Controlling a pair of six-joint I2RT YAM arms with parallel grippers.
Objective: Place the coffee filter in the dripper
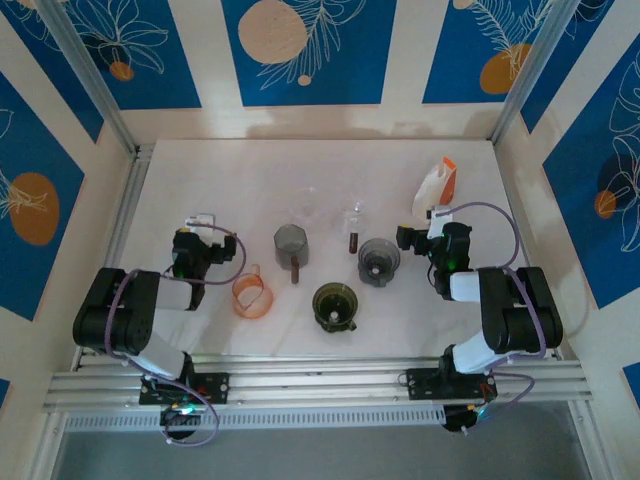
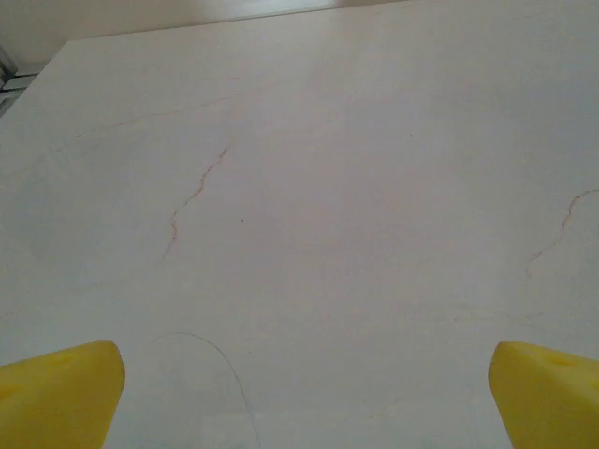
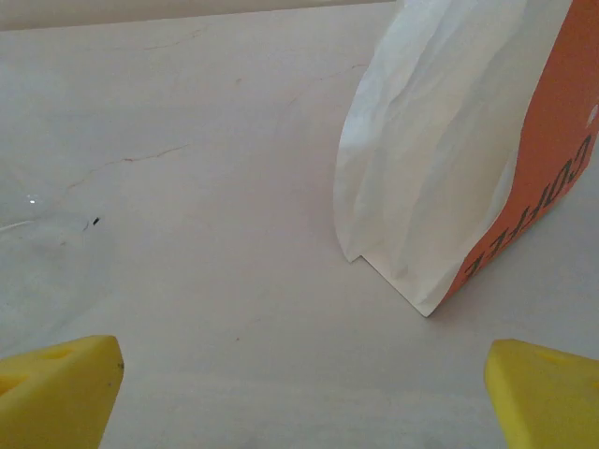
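The table is a pale, smooth, marble-like slab with thin brownish veins. Near its middle stands one smoky grey translucent jug with a dark handle, and everything else is placed from it.

- Left of the jug and nearer the arms: one orange see-through plastic cone with a loop handle.
- Just behind the jug: one clear glass vessel, faint against the table. What may be its rim is at the left edge of the right wrist view.
- Right of the jug and slightly behind: one small clear piece with a brown stem.
- Right of the jug: one round grey cup with a pale spot in its floor.
- Right of the jug and nearer the arms: one dark olive round cup.
- Far right and behind: one standing bag of creased white paper with gusseted sides and an orange face. Its dark letters appear to read "COFFEE", though they are partly cut off.

I cannot tell which of the cups is the dripper, and I cannot pick out the coffee filter.

The left end effector hangs over bare table left of the jug. Its yellow fingertips are spread wide and grip nothing. The right end effector sits right of the jug and faces the bag. It is equally wide and holds nothing between its fingertips
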